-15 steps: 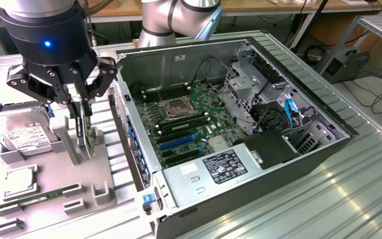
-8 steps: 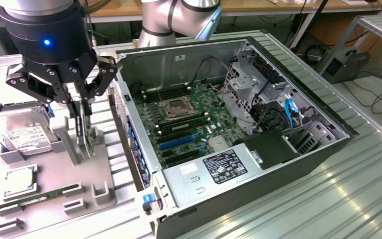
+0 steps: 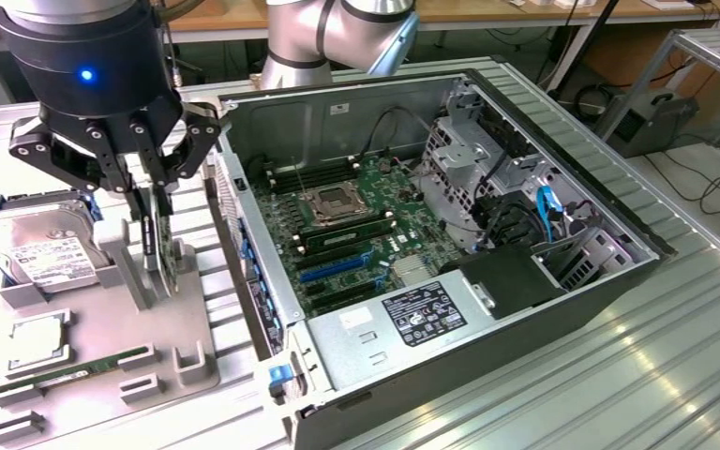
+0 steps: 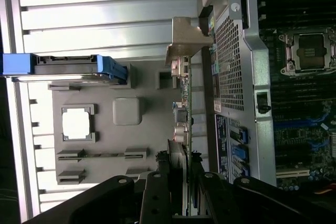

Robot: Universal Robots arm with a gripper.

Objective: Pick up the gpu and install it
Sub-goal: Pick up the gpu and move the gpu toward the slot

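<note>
Ribbed metal tabletop [image 3: 660, 375] carries an open computer case [image 3: 585, 309] on the exterior view's right and a grey parts tray [image 3: 97, 375] on its left. In the tray lie a hard drive [image 3: 35, 248], a processor [image 3: 37, 333] and a green memory stick [image 3: 72, 367]. The gpu [image 3: 157, 248] stands on edge in an upright holder of that tray, just beside the case's outer wall. The hand [image 3: 147, 202] hangs directly over it, its fingers [image 3: 191, 150] drawn in on either side of the card's upper edge, and it looks to be pinching the card. I cannot tell whether the card's lower edge has left the holder. The step in hand reads as the pick-up. Done well, it means drawing the card straight up along the holder's groove, without tilt or twist, so the thin board neither binds nor bends.

From the wrist view the gpu [image 4: 184, 114] is seen edge-on, a thin line running away from the hand [image 4: 185, 169], whose two sides sit close against its faces. The silver bracket [image 4: 186, 38] is at the far end, close to the case's perforated rear wall [image 4: 231, 77]. That end looks most likely to catch, so the card should be kept parallel to the wall as it rises. The tray [image 4: 105, 82] shows beyond the card, and the motherboard [image 4: 299, 129] inside the case.
</note>
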